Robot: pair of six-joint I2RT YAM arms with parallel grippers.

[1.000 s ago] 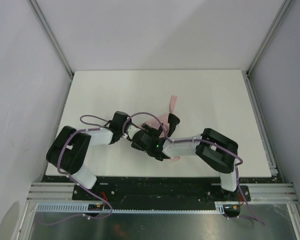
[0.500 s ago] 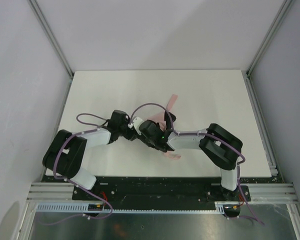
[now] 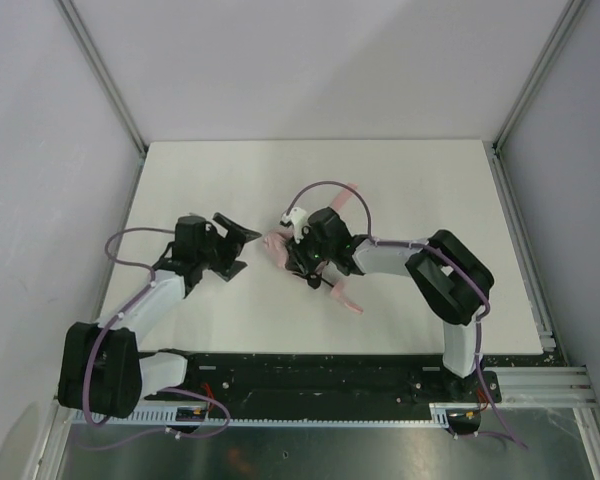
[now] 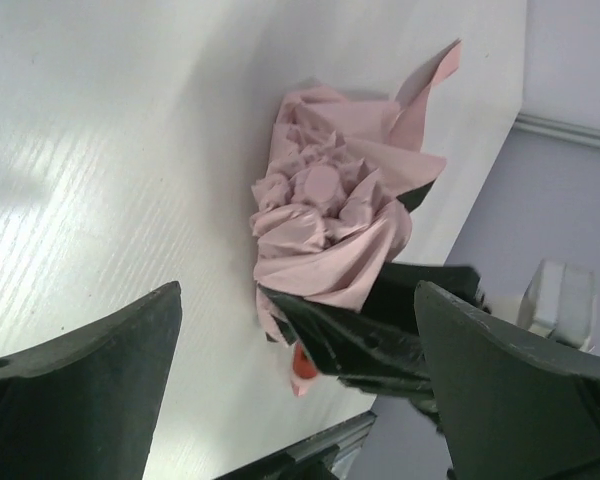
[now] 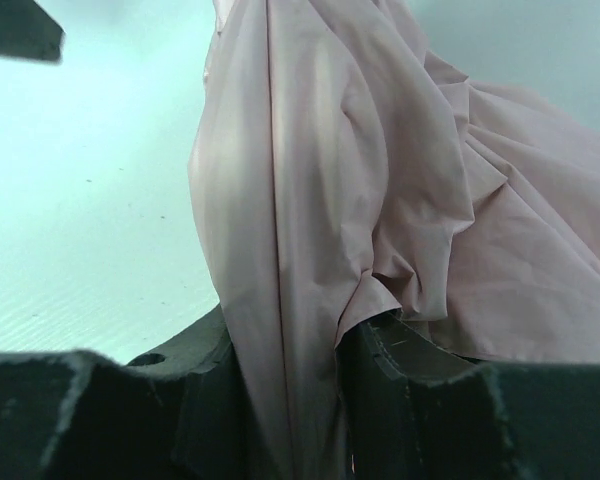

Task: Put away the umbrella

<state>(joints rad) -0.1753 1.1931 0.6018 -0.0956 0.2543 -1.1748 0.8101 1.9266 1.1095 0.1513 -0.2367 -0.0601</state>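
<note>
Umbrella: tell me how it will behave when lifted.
Probably floppy: the umbrella is a crumpled bunch of loose folds, so fabric should sag. Likely slippery too, though the right claw pinches a thick bunch of cloth. Unlikely to roll, being so bunched.

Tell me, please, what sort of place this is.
Probably a robot test cell: a white table walled by grey panels on aluminium framing, with the left arm and right arm bolted at its near edge.

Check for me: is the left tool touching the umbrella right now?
Apart. The top view shows the left tool open, with a strip of bare table between it and the umbrella.
</note>
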